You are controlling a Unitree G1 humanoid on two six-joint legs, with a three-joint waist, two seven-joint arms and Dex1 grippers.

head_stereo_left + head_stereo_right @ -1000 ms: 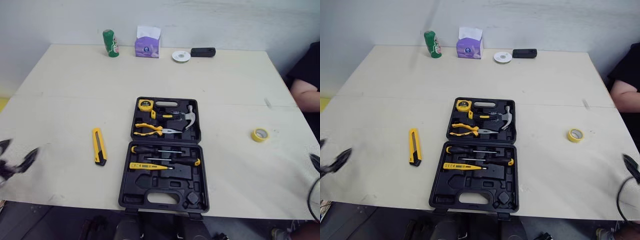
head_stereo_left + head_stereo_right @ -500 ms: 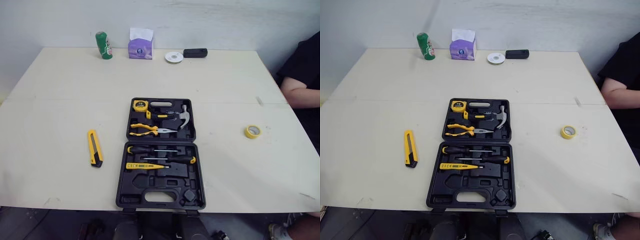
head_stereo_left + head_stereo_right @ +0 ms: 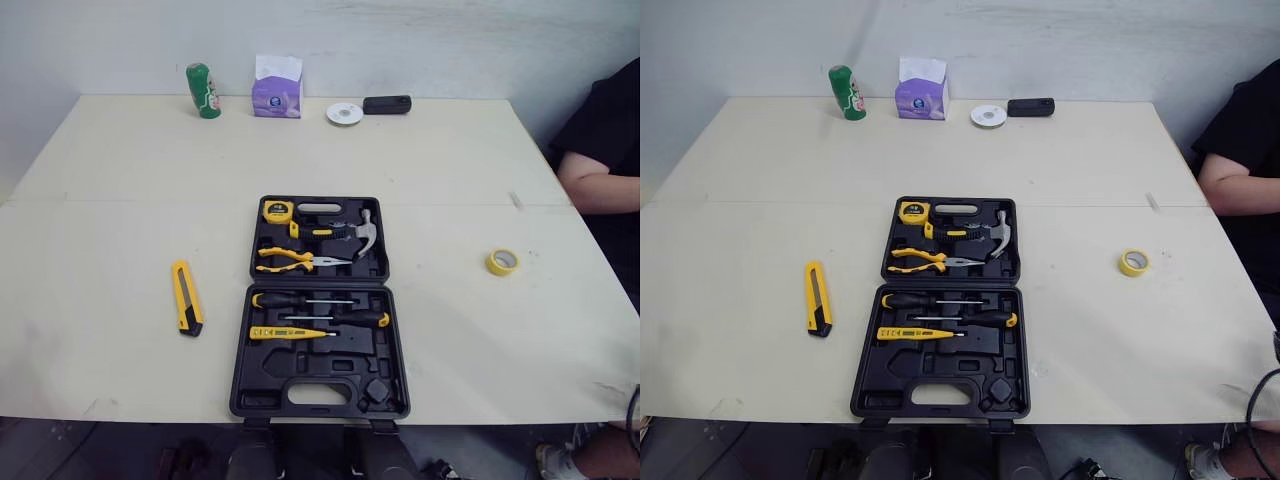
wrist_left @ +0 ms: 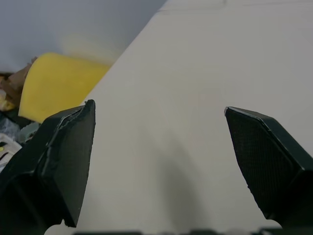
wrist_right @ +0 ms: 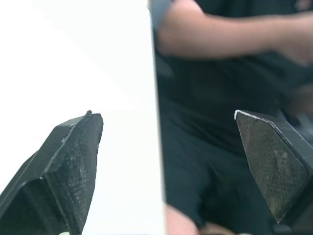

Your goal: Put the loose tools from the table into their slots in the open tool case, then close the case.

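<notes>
The tool case (image 3: pixel 300 365) is black; the pliers (image 3: pixel 288 262) in it have yellow handles. The utility knife (image 3: pixel 187 311) is yellow with black. The tape roll (image 3: pixel 492 263) is yellow, the counter (image 3: pixel 120 220) pale cream, the can (image 3: pixel 203 91) green, the tissue box (image 3: pixel 276 100) purple.

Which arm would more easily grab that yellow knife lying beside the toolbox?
Left. The utility knife lies left of the case, and the left gripper, fingers open, hangs over the table near its edge.

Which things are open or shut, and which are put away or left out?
Case: open, lying flat.
Knife: loose, left of case.
Tape: loose, right of case.
Hammer: in its slot.
Pliers: in their slot.
Can: upright.
Left tool: open, empty.
Right tool: open, empty.
</notes>
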